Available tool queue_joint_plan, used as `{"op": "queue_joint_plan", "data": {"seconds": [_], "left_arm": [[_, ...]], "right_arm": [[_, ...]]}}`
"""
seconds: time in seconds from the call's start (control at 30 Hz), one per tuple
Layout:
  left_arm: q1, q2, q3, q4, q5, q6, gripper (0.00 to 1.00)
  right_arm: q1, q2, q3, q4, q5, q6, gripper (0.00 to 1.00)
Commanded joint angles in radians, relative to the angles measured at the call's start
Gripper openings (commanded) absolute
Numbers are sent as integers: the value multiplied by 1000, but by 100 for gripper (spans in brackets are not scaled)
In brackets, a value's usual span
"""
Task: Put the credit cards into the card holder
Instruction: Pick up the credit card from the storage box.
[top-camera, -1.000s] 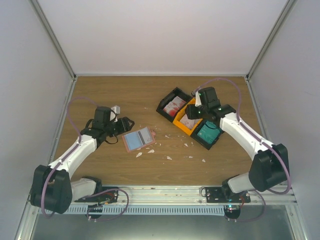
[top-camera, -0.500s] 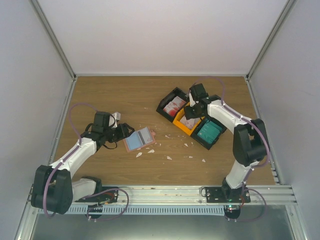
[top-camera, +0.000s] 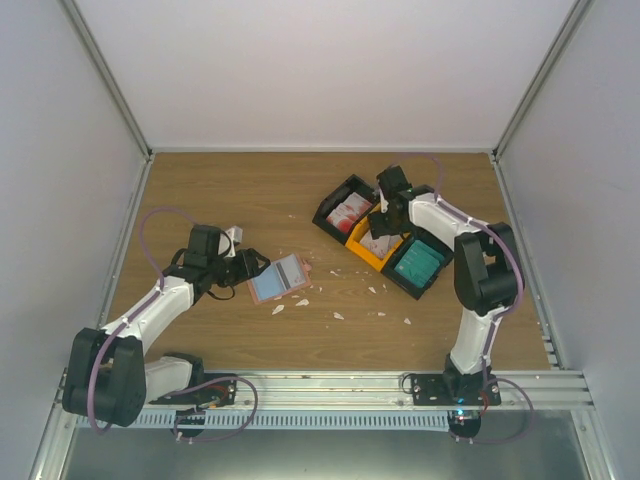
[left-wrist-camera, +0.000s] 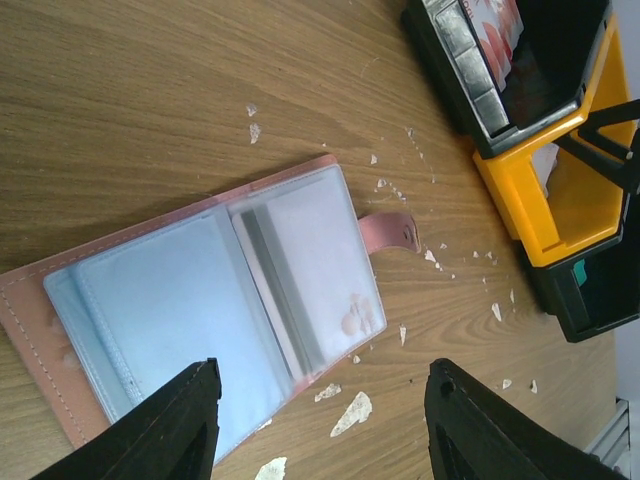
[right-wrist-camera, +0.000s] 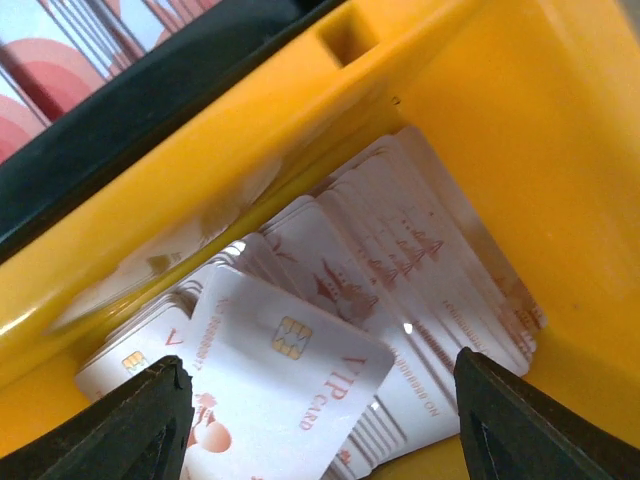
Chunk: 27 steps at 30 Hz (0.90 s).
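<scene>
Left: salmon-pink fold-open card holder, light-blue clear pockets inside. Right: yellow-orange plastic bin with whitish-pink plastic cards, red print, gold chip. Far black bin: red-and-white cards. Near black bin: teal cards. Brown wood-grain table, white scraps.

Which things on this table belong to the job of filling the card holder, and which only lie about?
For the job: open salmon-pink card holder with light blue pockets; red-and-white plastic cards; pale whitish-pink plastic cards; teal plastic cards.
Just lying about: small white torn scraps; black plastic bins and orange plastic bin, which only store the cards.
</scene>
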Motion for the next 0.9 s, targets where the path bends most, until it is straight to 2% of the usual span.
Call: {"op": "queue_joint_plan", "data": {"seconds": [0.0,0.17,0.47,0.63,0.87], "left_arm": [[5,5,-11,47,12,14,58],[7,10,-8,48,8,13,58],[8,19,-3,49,9,14,58],[8,26,-4,64,16,2,58],[7,28,-5,65,11,4,58]], "right_arm": [[-53,24,25,5,-92,-50,72],[-62,53,40,14,-169,-103,70],[-70,115,74,-7,-191,-142,67],[-70,113,73,-24,-225,-162,66],[-70,56,47,-36,-301,-174,59]]}}
